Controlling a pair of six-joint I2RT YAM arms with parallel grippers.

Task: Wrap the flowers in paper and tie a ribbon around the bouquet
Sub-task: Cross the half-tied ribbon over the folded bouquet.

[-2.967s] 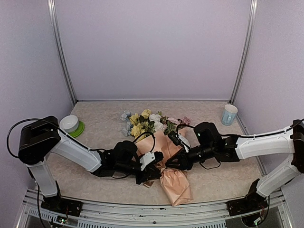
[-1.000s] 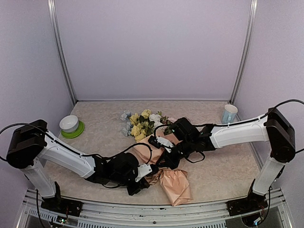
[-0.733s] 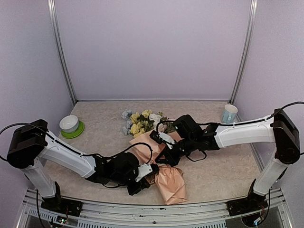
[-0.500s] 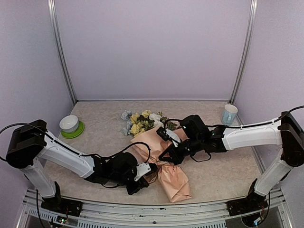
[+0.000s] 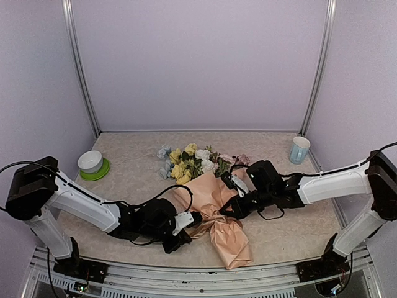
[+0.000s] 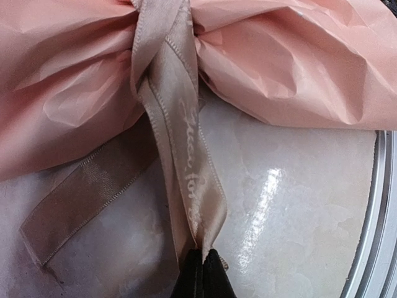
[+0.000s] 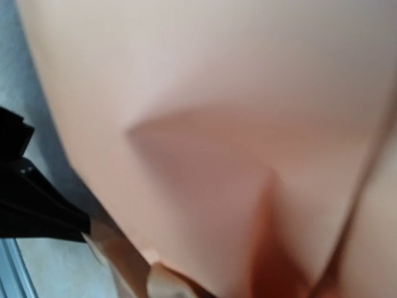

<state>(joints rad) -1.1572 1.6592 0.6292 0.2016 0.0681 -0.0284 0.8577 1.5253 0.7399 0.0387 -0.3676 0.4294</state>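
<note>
The left tool, shut on the thin tan ribbon, holds it taut to cinch the peach-pink paper bouquet just ahead; whether the right tool grips is unclear.

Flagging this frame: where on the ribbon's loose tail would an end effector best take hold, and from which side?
Probably near the cut end of the ribbon's loose tail, away from the paper. It lies flat on the table, so come from above, jaws across its width; the left end effector pinches the other strand.

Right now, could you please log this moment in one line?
left jaws: shut on ribbon | ribbon: round bouquet waist | right jaws: unclear
</note>
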